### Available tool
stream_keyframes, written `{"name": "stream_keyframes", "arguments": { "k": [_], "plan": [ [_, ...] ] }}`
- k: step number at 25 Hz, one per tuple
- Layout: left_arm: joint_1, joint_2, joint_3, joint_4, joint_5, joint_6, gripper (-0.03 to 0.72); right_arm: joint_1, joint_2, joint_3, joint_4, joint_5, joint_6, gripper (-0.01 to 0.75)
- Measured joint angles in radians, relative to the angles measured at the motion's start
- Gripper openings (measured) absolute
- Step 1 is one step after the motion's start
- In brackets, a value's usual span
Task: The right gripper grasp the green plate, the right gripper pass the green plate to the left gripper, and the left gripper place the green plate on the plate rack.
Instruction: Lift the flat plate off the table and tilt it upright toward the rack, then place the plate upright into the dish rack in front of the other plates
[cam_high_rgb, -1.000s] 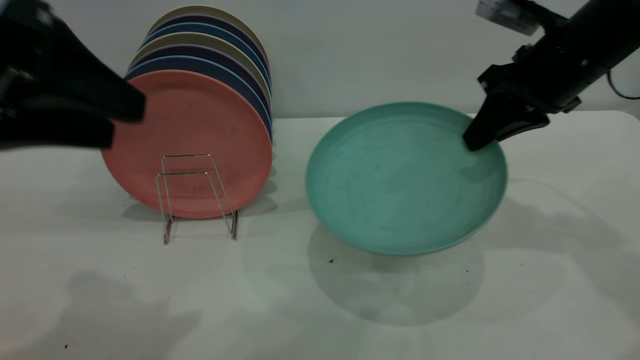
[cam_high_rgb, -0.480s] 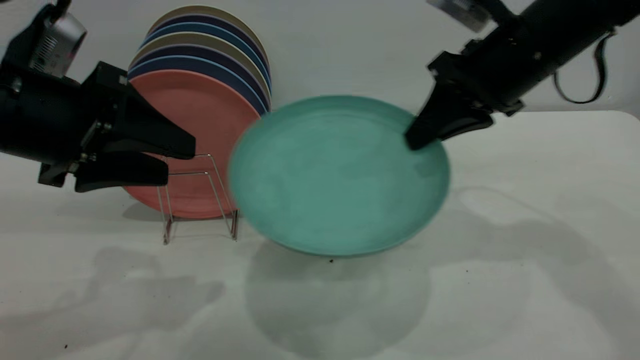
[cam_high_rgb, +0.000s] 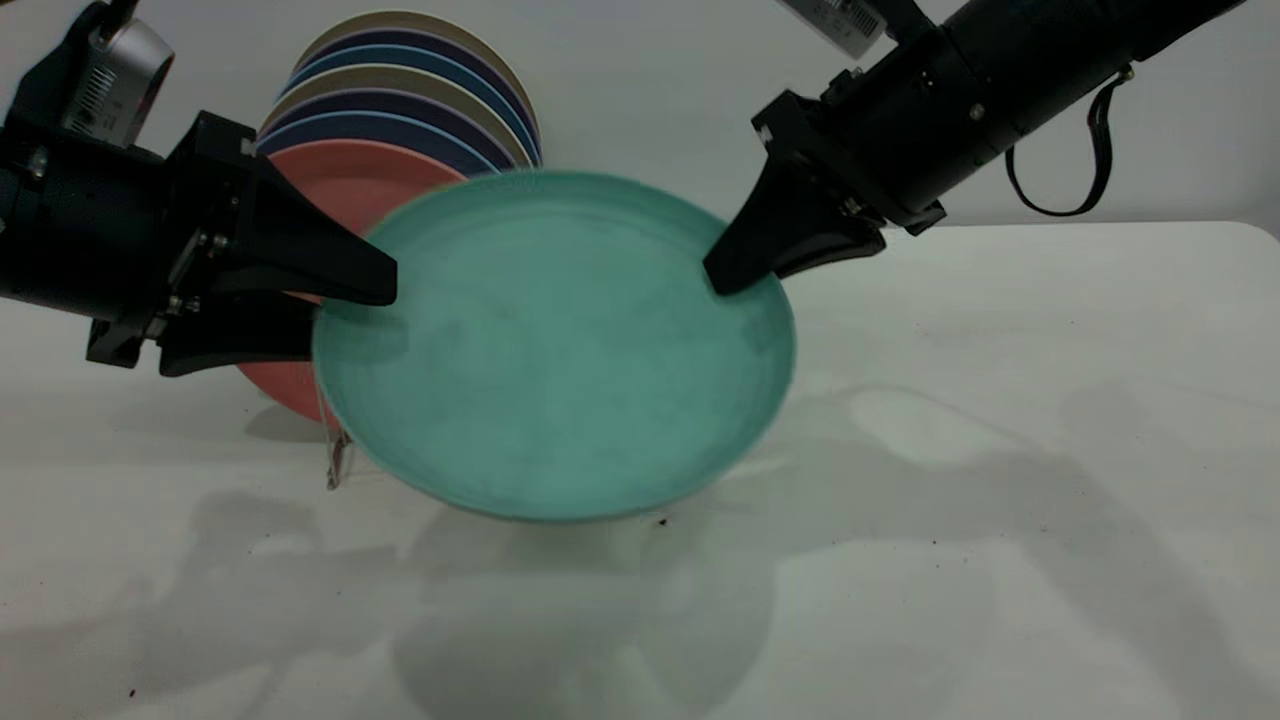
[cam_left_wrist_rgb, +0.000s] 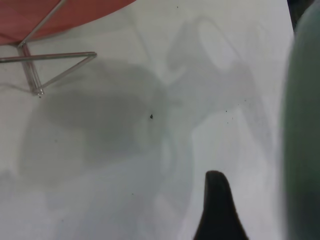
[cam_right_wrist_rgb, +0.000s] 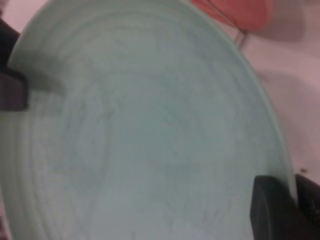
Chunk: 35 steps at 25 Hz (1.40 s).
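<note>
green plate (cam_high_rgb: 555, 345) carried leftward by right hand (cam_high_rgb: 735, 275), rim now apparently between left hand's (cam_high_rgb: 350, 310) jaws

Green plate (cam_high_rgb: 560, 350) matte, smooth; plate rack (cam_left_wrist_rgb: 45, 65) thin shiny metal wire.

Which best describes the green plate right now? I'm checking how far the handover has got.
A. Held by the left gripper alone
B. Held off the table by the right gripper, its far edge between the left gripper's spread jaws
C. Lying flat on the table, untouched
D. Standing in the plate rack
B: the right gripper pinches the green plate at its rim, and the opposite edge sits between the open jaws of the left gripper.
</note>
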<state>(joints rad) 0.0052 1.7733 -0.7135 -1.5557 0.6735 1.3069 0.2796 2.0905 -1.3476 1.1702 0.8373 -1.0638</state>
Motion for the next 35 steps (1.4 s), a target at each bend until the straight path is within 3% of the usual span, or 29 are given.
{"name": "stream_keyframes", "arguments": {
  "k": [5,8,10,11,15,21,24,29,35],
  "plan": [
    [0.0,0.0,0.0,-0.014,0.02,0.0,0.468,0.0,0.0,0.0,0.131,0.085,-0.068,0.034],
    [0.0,0.0,-0.001,-0.041,0.054,0.0,0.314,0.0,0.0,0.002,0.185,0.106,-0.081,0.057],
    [0.0,0.0,-0.001,-0.065,0.081,0.012,0.157,0.0,0.0,0.002,0.2,0.11,-0.083,0.08],
    [0.0,0.0,-0.001,-0.074,0.093,0.028,0.129,-0.001,0.0,0.004,0.201,0.108,-0.084,0.09],
    [0.0,0.0,-0.001,-0.075,0.087,0.089,0.132,-0.002,0.0,0.004,0.188,0.105,-0.079,0.187],
    [0.0,-0.002,-0.026,0.091,-0.013,0.115,0.132,-0.039,-0.002,0.004,0.022,0.027,-0.03,0.519],
    [0.0,-0.032,-0.044,0.178,-0.089,0.113,0.132,-0.079,-0.002,0.004,-0.09,0.016,0.017,0.648],
    [0.0,-0.134,-0.127,0.403,-0.12,0.174,0.132,-0.15,-0.002,0.004,-0.283,0.016,0.11,0.686],
    [0.0,-0.172,-0.277,0.705,-0.021,0.351,0.132,-0.207,-0.002,0.004,-0.437,0.015,0.173,0.595]
  ]
}}
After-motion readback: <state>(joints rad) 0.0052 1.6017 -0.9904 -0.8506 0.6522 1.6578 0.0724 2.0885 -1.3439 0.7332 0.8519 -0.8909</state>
